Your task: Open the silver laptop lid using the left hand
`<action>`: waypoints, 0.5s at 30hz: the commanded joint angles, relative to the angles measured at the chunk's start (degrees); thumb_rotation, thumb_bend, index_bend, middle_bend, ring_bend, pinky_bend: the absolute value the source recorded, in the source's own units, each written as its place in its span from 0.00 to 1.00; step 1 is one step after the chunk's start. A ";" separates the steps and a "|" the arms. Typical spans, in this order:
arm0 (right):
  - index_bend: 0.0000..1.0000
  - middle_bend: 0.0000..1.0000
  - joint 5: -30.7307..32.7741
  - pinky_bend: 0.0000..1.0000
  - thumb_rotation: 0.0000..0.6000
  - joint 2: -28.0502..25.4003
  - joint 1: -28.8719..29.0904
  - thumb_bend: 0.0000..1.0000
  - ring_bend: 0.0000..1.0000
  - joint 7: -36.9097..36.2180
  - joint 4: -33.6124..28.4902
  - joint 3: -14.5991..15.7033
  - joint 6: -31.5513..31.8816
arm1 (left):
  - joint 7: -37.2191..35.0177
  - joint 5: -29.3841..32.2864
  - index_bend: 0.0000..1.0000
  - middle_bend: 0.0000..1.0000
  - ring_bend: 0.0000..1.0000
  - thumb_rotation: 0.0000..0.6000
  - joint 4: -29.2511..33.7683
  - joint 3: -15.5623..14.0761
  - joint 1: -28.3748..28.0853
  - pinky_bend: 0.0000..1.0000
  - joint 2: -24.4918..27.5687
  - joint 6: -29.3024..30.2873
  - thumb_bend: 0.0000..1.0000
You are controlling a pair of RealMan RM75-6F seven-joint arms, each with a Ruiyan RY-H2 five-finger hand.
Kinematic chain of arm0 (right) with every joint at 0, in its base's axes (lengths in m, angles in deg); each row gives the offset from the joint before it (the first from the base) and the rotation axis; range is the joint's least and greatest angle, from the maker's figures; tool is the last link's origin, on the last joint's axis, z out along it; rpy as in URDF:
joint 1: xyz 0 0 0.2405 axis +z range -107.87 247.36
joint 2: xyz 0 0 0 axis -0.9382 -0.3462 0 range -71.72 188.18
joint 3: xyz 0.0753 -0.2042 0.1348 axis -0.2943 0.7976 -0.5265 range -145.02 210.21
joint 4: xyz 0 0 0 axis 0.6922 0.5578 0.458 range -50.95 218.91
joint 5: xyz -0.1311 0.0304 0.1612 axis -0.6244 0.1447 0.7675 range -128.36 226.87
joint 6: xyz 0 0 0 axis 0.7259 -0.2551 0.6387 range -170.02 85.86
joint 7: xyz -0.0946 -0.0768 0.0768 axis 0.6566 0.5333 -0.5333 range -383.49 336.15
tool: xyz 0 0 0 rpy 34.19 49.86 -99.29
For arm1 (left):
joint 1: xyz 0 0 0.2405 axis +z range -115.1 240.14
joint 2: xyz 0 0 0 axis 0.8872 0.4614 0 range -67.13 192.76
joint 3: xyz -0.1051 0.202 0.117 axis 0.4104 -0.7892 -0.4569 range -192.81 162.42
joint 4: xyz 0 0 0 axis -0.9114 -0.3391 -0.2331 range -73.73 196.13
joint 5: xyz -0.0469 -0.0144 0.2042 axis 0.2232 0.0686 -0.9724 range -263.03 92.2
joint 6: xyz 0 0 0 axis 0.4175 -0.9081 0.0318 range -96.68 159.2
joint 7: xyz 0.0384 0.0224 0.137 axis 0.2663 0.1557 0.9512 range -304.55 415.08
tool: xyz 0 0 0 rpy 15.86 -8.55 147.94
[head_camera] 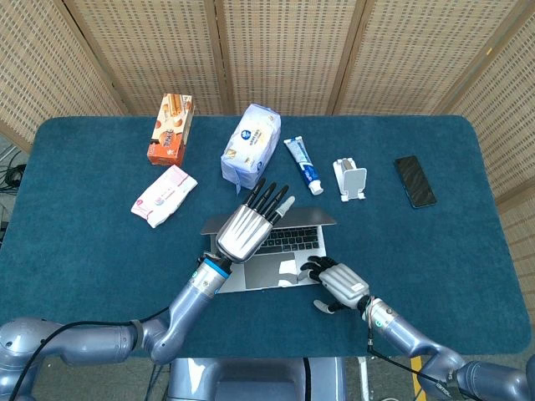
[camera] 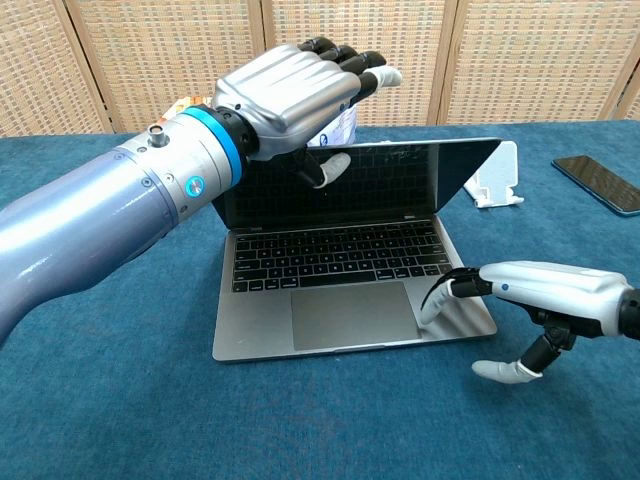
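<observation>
The silver laptop (camera: 350,270) sits near the front edge of the surface (head_camera: 84,242), lid raised almost upright. The left hand (camera: 290,95) rests over the lid's top edge, fingers extended close together, thumb against the screen side. The right hand (camera: 545,300) holds nothing, a fingertip pressing the palm rest. Push the lid back slowly from its top edge, and keep the base pinned to prevent sliding.

Tabletop (head_camera: 84,251): deep teal cloth. Laptop (camera: 340,300): silver body, black keys, dark screen. Left hand (camera: 285,95) and right hand (camera: 545,295): silver shells, black fingers with white tips; snack box (head_camera: 170,129) orange, phone (head_camera: 415,180) black, backdrop screen (head_camera: 276,50) tan woven.
</observation>
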 commanded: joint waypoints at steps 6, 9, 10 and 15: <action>0.25 0.18 0.59 0.10 1.00 -0.17 0.22 0.41 0.00 0.49 -0.22 0.45 -0.06 | 0.04 1.11 0.00 0.00 0.00 0.90 -0.99 0.39 -0.16 0.00 0.61 0.06 0.47; 0.25 0.18 0.70 0.10 1.00 -0.19 0.26 0.41 0.00 0.53 -0.31 0.53 -0.02 | 0.07 1.61 0.00 0.00 0.00 0.90 -1.49 0.48 -0.14 0.00 0.76 0.04 0.46; 0.25 0.18 0.74 0.10 1.00 -0.18 0.28 0.41 0.00 0.57 -0.32 0.58 -0.01 | -0.05 1.91 0.00 0.00 0.00 0.89 -1.68 0.61 -0.13 0.00 0.79 0.04 0.45; 0.25 0.18 0.97 0.10 1.00 -0.18 0.36 0.41 0.00 0.66 -0.33 0.83 -0.01 | -0.13 3.02 0.00 0.00 0.00 0.90 -2.74 1.25 -0.37 0.00 1.04 -0.08 0.44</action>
